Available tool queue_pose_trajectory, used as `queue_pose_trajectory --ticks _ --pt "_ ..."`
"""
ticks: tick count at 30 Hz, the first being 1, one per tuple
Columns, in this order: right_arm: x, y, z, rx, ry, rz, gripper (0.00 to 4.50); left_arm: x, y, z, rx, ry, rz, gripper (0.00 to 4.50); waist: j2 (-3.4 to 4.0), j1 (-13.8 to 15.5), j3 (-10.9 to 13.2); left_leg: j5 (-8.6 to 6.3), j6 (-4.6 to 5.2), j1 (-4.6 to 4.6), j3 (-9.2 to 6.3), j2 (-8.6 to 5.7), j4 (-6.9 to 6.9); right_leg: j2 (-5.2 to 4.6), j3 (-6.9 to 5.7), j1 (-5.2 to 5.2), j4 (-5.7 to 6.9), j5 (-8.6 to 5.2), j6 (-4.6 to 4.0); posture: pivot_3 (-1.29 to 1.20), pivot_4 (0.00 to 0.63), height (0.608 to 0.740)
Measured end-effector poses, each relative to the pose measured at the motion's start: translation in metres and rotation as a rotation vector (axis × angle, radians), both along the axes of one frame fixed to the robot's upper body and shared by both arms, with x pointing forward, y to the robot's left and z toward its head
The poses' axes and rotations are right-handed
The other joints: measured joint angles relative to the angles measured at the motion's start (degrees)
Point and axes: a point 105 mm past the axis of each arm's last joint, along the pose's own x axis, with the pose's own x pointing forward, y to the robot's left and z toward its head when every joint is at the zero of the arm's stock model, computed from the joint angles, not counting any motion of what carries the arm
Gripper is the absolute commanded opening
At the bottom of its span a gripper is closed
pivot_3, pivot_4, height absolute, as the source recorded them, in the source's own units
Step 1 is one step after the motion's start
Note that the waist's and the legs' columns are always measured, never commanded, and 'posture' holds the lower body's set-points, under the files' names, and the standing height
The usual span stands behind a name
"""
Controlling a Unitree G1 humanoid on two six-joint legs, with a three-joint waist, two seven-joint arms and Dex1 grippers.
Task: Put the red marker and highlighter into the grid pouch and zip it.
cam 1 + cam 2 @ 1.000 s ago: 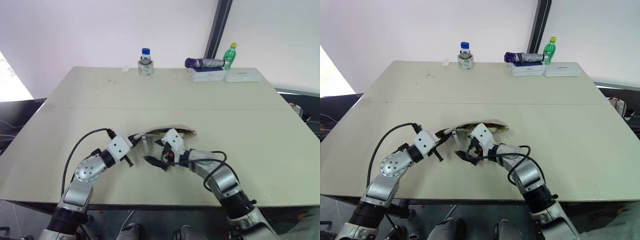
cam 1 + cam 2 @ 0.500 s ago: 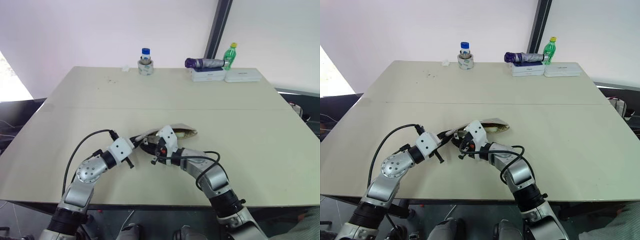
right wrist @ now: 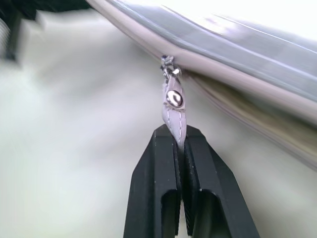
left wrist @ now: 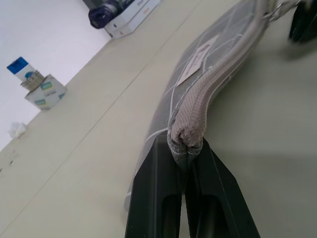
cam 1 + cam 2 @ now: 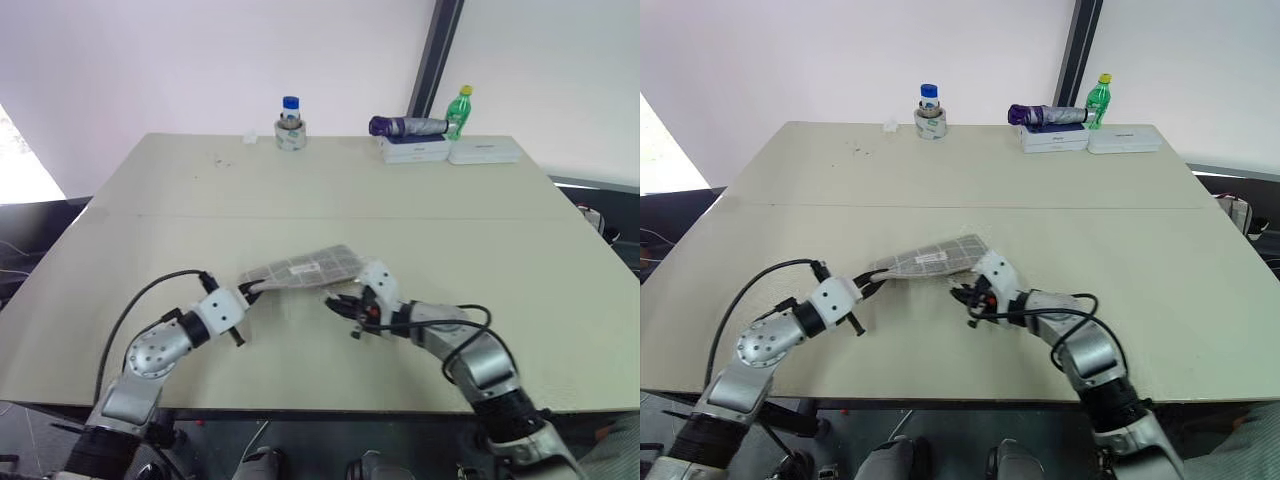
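Grid pouch (image 5: 305, 268) is being held stretched above the near part of the table (image 5: 420, 220), its end clamped in the left gripper (image 4: 186, 145), its zipper pull (image 3: 173, 106) pinched by the right gripper (image 3: 180, 136). Both forearms are being angled inward. Print on its white label (image 4: 199, 63) cannot be read.

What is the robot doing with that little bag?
The robot is zipping up the grid pouch on the table. Its left claw pinches one end of the pouch to hold it. Its right claw is shut on the zipper pull. Part of the zipper past the pull looks open, so it isn't finished yet.
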Motion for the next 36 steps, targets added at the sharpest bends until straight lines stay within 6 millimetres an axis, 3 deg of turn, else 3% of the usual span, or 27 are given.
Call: queue_pose_trajectory --ticks 5,11,12,15,21,22,28,36 --pt "0.012 -0.04 -0.004 -0.101 -0.039 -0.063 0.15 -0.004 0.008 -0.005 -0.011 0.022 -0.01 0.0 0.0 0.1 0.0 0.0 0.0 0.0 0.01 0.0 0.01 0.0 0.0 0.01 -0.02 0.0 0.0 0.0 0.15 0.737" --pt "0.022 -0.049 -0.002 -0.105 -0.057 -0.08 0.15 0.0 0.007 -0.001 -0.048 0.054 -0.025 0.0 0.0 0.2 0.0 0.0 0.0 0.0 0.01 -0.01 0.02 0.0 -0.01 0.03 -0.01 0.0 0.01 0.0 0.15 0.737" --pt "0.023 -0.049 -0.001 -0.104 -0.062 -0.081 0.06 0.001 0.007 -0.001 -0.058 0.065 -0.026 0.35 0.0 0.2 0.0 0.0 0.01 0.0 0.02 -0.01 0.02 0.0 0.0 0.04 -0.01 0.0 0.0 0.0 0.15 0.737" --pt "0.025 -0.054 0.0 -0.087 -0.055 -0.103 0.84 0.002 0.013 -0.005 -0.148 0.161 -0.012 1.56 0.0 0.2 0.0 0.01 0.0 0.0 0.01 -0.01 0.02 0.0 -0.01 0.03 -0.01 0.0 0.01 0.0 0.15 0.737" --pt "0.03 -0.092 0.001 -0.128 -0.064 -0.215 3.89 0.004 0.041 0.003 -0.275 0.209 0.099 4.5 0.0 0.1 0.0 0.01 0.0 0.0 0.01 -0.01 0.01 0.0 0.0 0.03 -0.02 0.0 0.01 0.0 0.15 0.737" --pt "0.029 -0.098 -0.001 -0.144 -0.062 -0.224 4.45 0.002 0.046 0.004 -0.309 0.233 0.121 4.5 0.0 0.1 0.0 0.01 0.0 0.0 0.01 -0.01 0.0 0.0 0.0 0.03 -0.02 0.0 0.02 0.0 0.15 0.737" --pt "0.028 -0.131 0.012 -0.189 -0.119 -0.261 4.49 -0.015 0.09 0.006 -0.393 0.285 0.269 4.5 0.01 0.1 0.0 0.01 -0.01 0.03 0.02 0.0 0.0 0.01 0.0 0.04 -0.02 -0.01 0.02 0.0 0.15 0.737" --pt "0.016 -0.135 0.038 -0.124 -0.203 -0.148 4.49 -0.036 0.133 0.015 -0.443 0.288 0.395 4.5 0.01 0.4 0.0 -0.01 -0.01 0.03 0.01 -0.01 0.0 -0.02 0.0 0.06 -0.06 -0.01 0.01 0.0 0.15 0.737"
